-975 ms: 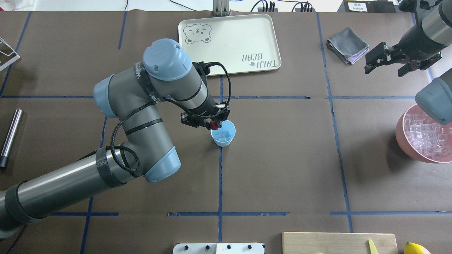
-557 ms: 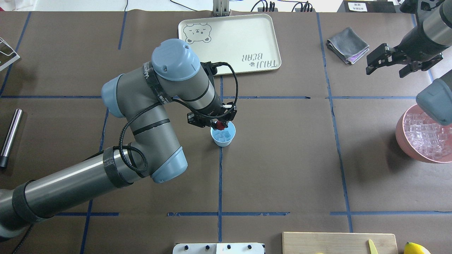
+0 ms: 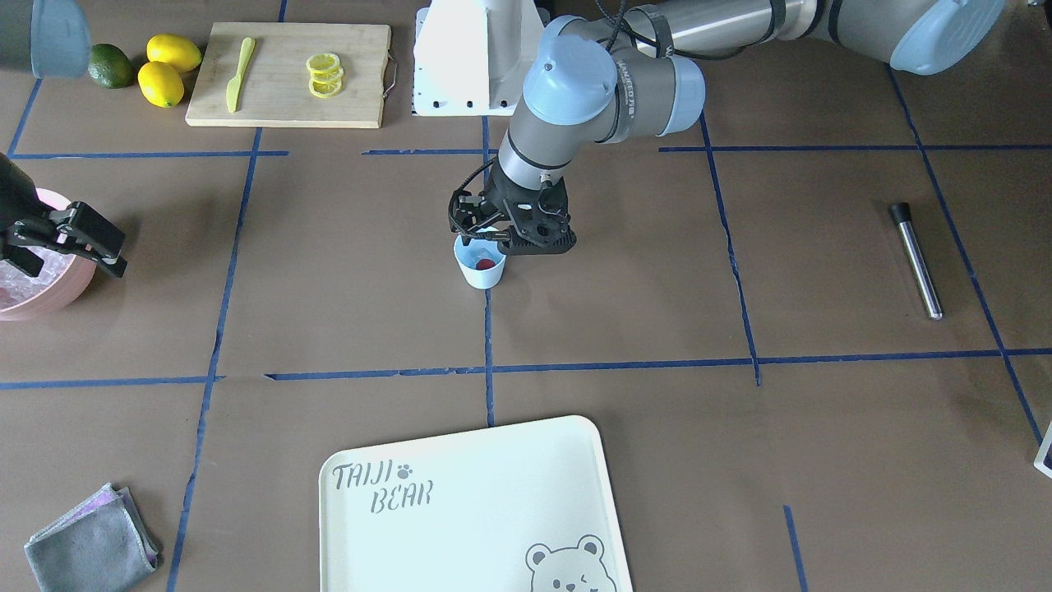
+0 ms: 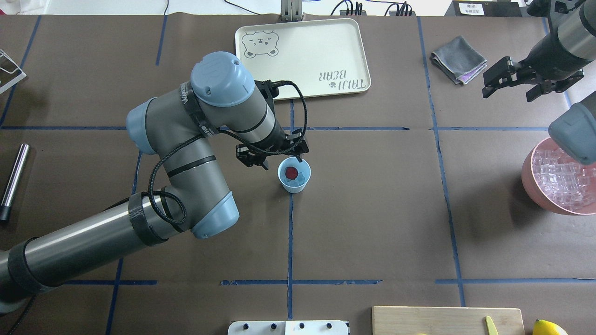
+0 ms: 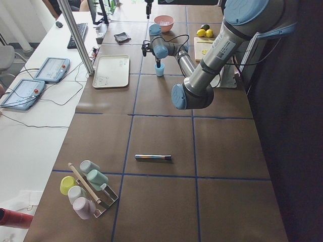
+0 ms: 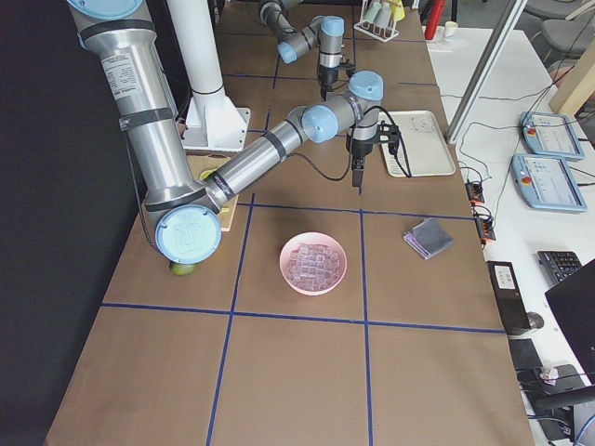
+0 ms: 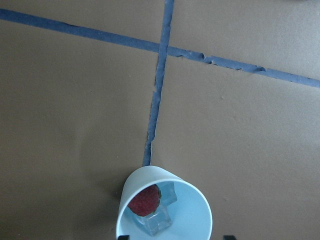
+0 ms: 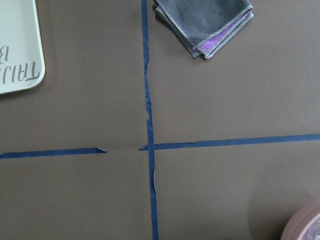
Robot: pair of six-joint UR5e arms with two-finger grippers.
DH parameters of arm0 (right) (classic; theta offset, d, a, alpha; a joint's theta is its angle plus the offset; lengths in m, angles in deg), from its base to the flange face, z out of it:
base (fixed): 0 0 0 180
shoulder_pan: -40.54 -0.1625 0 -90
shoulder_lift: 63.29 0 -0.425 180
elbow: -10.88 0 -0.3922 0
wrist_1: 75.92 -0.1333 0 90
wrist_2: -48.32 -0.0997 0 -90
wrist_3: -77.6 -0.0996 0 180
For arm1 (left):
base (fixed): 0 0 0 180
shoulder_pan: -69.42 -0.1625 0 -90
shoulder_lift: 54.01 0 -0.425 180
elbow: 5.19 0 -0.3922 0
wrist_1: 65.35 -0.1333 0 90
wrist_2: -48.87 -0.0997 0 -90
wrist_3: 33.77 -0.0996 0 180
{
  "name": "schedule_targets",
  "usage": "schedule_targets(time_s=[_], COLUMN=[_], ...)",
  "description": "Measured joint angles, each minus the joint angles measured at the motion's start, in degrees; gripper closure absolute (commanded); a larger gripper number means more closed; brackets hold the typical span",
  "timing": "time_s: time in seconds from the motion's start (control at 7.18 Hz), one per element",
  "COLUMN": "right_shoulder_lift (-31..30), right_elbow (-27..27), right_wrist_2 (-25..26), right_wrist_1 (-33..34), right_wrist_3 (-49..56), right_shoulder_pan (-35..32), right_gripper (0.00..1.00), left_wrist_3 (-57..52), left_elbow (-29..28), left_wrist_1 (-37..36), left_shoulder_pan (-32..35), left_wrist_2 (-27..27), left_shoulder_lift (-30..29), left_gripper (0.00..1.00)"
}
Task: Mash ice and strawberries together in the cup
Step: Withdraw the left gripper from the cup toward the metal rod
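You have a table point(image 4: 372, 223) papered brown, gridded with blue tape point(image 4: 290, 232); a white bench point(image 5: 35, 151) runs alongside.

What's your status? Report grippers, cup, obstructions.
Left gripper open, empty, above small pale blue plastic cup. Right gripper open, empty, far off. Red bumpy strawberry on clear ice cubes inside, unmashed. Nothing else near cup.

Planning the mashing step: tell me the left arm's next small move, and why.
Probably lift the left gripper clear of the cup: it hangs open at the rim, the strawberry already lies on the ice inside, and the metal rod lies unheld.
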Motion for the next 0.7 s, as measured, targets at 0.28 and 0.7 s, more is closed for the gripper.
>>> schedule_targets(time_s=[0.28,0.7], right_shoulder_lift=[-0.2,-3.3], right_elbow=[0.0,0.7], right_wrist_2=[-0.4,-2.7], right_wrist_1=[0.2,0.8], right_wrist_3=[1.5,11.5], right_shoulder_pan=[-1.9,-7.9], right_gripper=[0.0,0.0], left_wrist_3=[-7.8,-37.9], left_elbow=[2.5,2.4], left_wrist_1=[0.0,-0.3], left_shoulder_pan=[7.8,24.6], left_wrist_2=[4.6,15.6], left_shoulder_lift=[5.6,19.7], left_gripper=[0.17,0.17])
